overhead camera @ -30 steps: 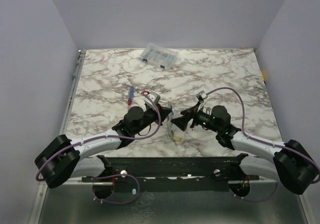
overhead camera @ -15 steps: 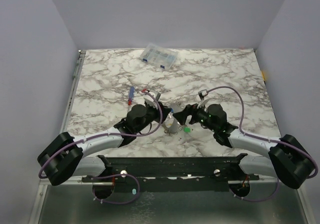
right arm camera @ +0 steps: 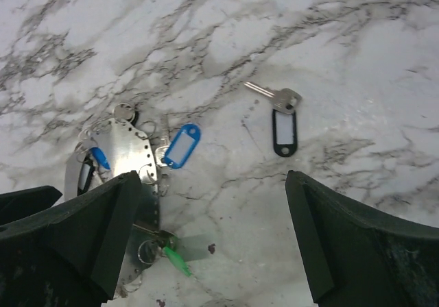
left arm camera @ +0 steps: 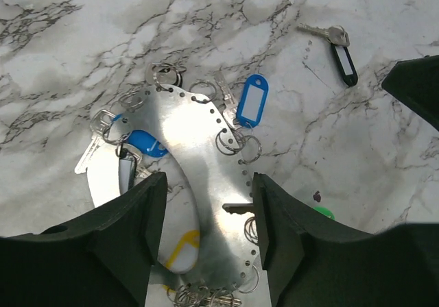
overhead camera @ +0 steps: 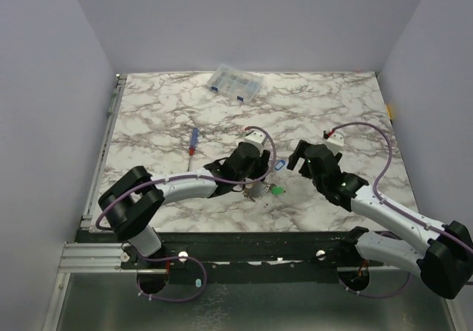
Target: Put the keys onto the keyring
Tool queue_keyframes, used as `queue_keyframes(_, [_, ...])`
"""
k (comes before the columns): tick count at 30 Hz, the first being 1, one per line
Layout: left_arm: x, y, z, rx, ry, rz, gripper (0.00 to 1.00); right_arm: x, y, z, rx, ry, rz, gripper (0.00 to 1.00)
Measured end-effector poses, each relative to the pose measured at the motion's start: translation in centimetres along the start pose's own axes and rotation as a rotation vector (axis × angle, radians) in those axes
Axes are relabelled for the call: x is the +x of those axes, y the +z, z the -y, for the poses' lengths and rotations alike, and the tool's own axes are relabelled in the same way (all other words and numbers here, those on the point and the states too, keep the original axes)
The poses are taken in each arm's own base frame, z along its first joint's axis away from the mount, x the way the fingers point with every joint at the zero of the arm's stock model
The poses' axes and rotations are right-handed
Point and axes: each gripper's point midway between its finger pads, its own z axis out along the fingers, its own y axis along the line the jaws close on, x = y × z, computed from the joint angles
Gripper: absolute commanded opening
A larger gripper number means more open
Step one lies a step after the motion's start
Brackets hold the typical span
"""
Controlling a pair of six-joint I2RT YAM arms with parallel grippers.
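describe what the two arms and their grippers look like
The left arm and right arm match: pale grey links, black joints, a purple cable looping alongside and a small white box at the wrist. Each gripper's fingers are chunky matte black plastic.

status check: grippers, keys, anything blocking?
Left gripper open, empty, over keyring. Right gripper open, empty. Black-tag key loose, apart from keyring. Nothing blocking it.
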Motion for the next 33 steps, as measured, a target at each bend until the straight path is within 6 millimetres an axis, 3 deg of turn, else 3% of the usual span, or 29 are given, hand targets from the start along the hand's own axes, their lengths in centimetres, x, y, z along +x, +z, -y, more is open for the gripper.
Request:
queue_keyframes(3, [0.6, 0.8, 1.4, -0.003, 0.052, -0.04, 0.56, -0.1, -0.9, 2.0, 0.079, 0.02, 0.007, 0.98])
queue_keyframes(9, [1.8, 2.0, 3.4, 0.015, 0.249, -0.109, 0.55, -2.7, -3.5, 4.6, 0.156, 0.061, 0.1, 0.97])
queue_keyframes(15, [2.2, 3.2, 3.3, -0.008, 0.392, -0.169, 0.49, -5.2, -5.5, 5.3, 0.146, 0.079, 0.187, 0.97])
queue_keyframes(24, [2.6, 5.9, 3.4, -0.061, 0.457, -0.253, 0.54, -5.8, -6.3, 5.4, 0.13, 0.063, 0.206, 0.97])
queue_keyframes(29, [3.1, 5.5, 2.5, -0.077, 0.541, -0.303, 0.59, -5.8, -6.5, 5.4, 0.116, 0.052, 0.207, 0.97])
queue_keyframes(33, [2.6, 4.7, 1.6, -0.049, 0.713, -0.326, 0.6, -5.5, -6.6, 5.4, 0.103, 0.045, 0.201, 0.97])
